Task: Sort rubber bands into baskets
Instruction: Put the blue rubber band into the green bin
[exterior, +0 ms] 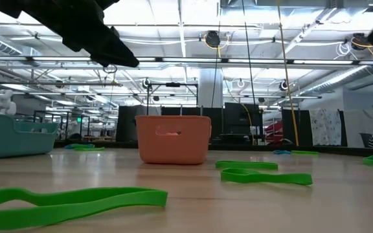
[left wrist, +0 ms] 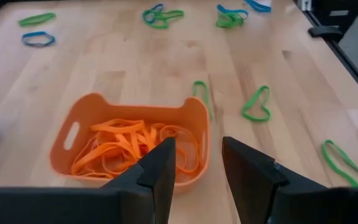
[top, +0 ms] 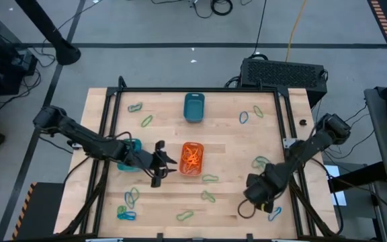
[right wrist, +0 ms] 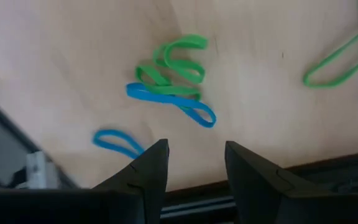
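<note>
Though faintly embossed, orange basket [exterior: 173, 138] marking seems unreadable.

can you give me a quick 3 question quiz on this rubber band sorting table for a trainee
1. True or false: the orange basket already holds orange rubber bands.
2. Which gripper is nearest the orange basket? A) left gripper B) right gripper
3. Which colours are the loose bands lying under the right gripper?

Key
1. True; a tangle of orange loops lies inside it.
2. A; it sits beside the basket with its fingers apart and nothing between them. The right gripper is near the table's front right corner, also open.
3. Green and blue.
</note>
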